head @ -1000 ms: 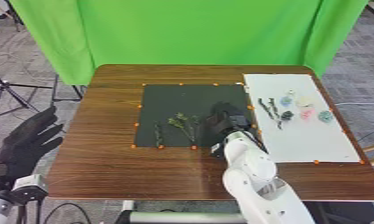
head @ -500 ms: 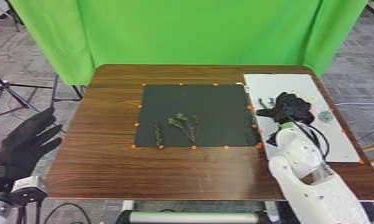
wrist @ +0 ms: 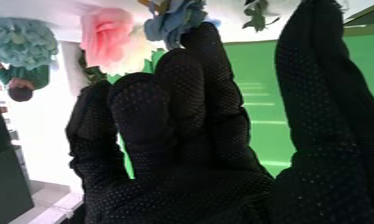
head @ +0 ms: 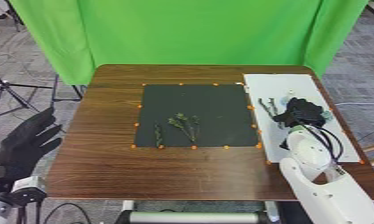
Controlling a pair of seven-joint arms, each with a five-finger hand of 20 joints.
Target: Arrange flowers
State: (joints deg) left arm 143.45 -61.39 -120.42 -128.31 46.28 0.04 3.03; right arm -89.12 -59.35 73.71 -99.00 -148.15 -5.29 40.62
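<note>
In the head view my right hand [head: 301, 114] is over the white sheet [head: 294, 151], covering most of the flowers; a pale flower [head: 290, 93] shows beyond it and a teal one [head: 327, 115] beside it. Two dark stems [head: 268, 106] lie to its left. On the black mat [head: 179, 96] are a leafy sprig [head: 183, 123] and a thin one [head: 159, 134]. In the right wrist view the right hand [wrist: 188, 185] has partly curled fingers and thumb apart, with pink [wrist: 106, 34], blue [wrist: 175, 21] and teal [wrist: 22, 42] flowers near the fingertips. My left hand [head: 25, 142] is open, left of the table.
The brown table [head: 166, 175] has orange markers along the edges of mat and sheet. A green curtain [head: 201, 32] hangs behind the far edge, and a tripod [head: 19, 92] stands at the left.
My right hand has moved right from the black mat to the white sheet, then slightly farther right over the flowers. The left hand has stayed still.
</note>
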